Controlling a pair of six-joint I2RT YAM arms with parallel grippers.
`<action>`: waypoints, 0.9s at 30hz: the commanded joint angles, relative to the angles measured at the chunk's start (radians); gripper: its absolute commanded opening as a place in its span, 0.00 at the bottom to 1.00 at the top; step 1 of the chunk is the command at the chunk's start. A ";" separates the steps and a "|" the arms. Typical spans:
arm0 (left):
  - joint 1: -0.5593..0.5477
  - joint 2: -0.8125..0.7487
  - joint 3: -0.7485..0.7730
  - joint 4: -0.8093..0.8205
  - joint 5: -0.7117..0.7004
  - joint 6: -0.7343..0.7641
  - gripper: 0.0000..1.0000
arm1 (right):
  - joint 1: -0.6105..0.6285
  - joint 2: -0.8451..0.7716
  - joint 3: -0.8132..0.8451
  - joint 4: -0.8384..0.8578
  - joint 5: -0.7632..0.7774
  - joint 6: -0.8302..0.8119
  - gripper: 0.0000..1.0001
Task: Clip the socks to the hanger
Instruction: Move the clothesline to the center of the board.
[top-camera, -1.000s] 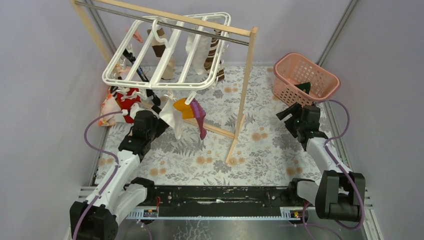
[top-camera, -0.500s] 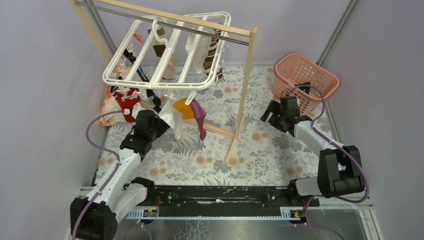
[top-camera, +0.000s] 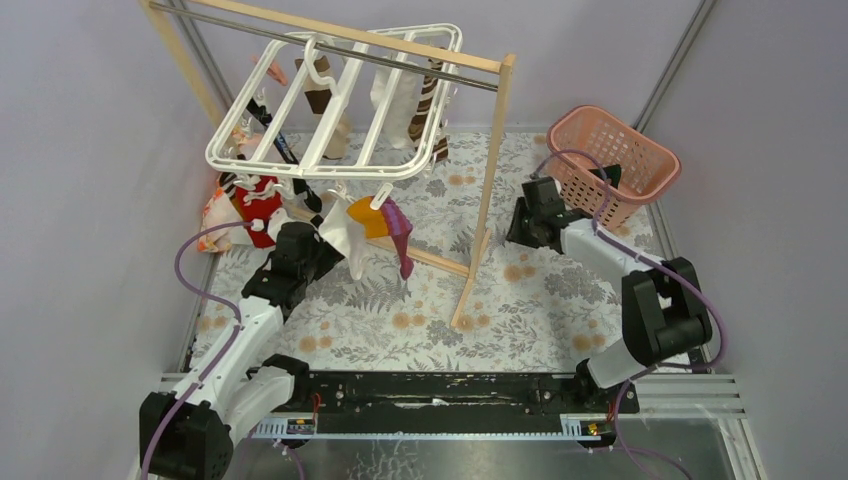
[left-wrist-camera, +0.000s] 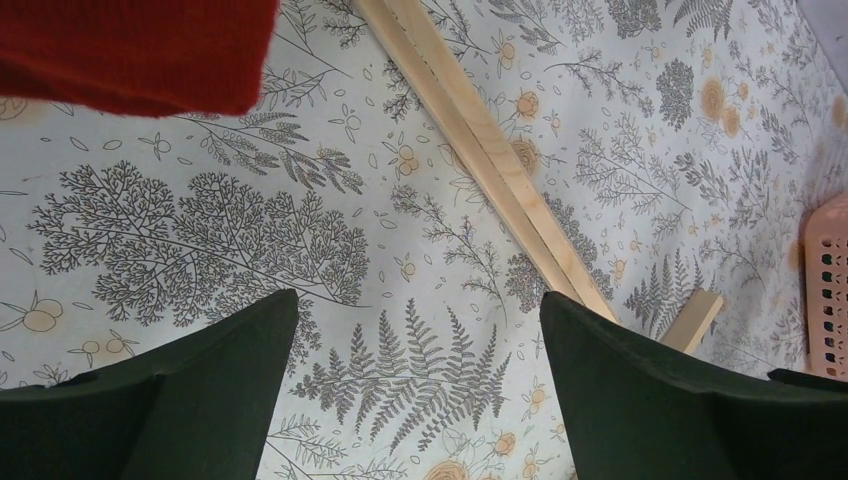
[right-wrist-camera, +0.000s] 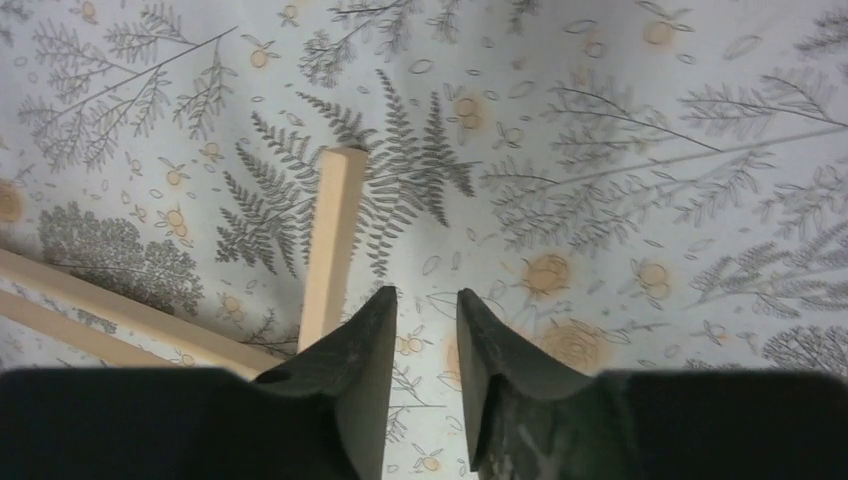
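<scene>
The white hanger (top-camera: 330, 110) hangs from the rack's metal rod, with socks clipped under it: a red one (top-camera: 258, 200), a white one (top-camera: 345, 240), an orange one (top-camera: 368, 217), a purple one (top-camera: 400, 235) and a brown-striped one (top-camera: 430, 110). A dark green sock (top-camera: 606, 175) lies in the pink basket. My left gripper (top-camera: 318, 243) is wide open and empty beside the white sock. In its wrist view (left-wrist-camera: 420, 340) the red sock (left-wrist-camera: 130, 50) hangs at top left. My right gripper (top-camera: 518, 228) is low beside the rack's right post. Its jaws (right-wrist-camera: 425, 300) stand a narrow gap apart with nothing between.
The wooden rack (top-camera: 490, 190) stands across the middle. Its floor bars (left-wrist-camera: 500, 170) and foot (right-wrist-camera: 335, 230) lie on the flowered cloth (top-camera: 530, 300). The pink lattice basket (top-camera: 560, 135) is at the back right. An orange-and-white cloth (top-camera: 215, 215) lies at the left.
My right arm has swung left, from in front of the basket to the cloth by the rack's right post. The left arm has barely moved.
</scene>
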 joint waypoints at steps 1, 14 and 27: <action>-0.005 -0.015 0.025 -0.008 -0.033 0.016 0.99 | 0.071 0.090 0.120 -0.053 0.045 -0.029 0.47; -0.006 -0.025 0.031 -0.018 -0.037 0.013 0.99 | 0.164 0.336 0.304 -0.103 0.104 0.001 0.52; -0.006 -0.026 0.026 -0.021 -0.038 0.013 0.99 | 0.164 0.432 0.334 -0.059 0.127 0.008 0.35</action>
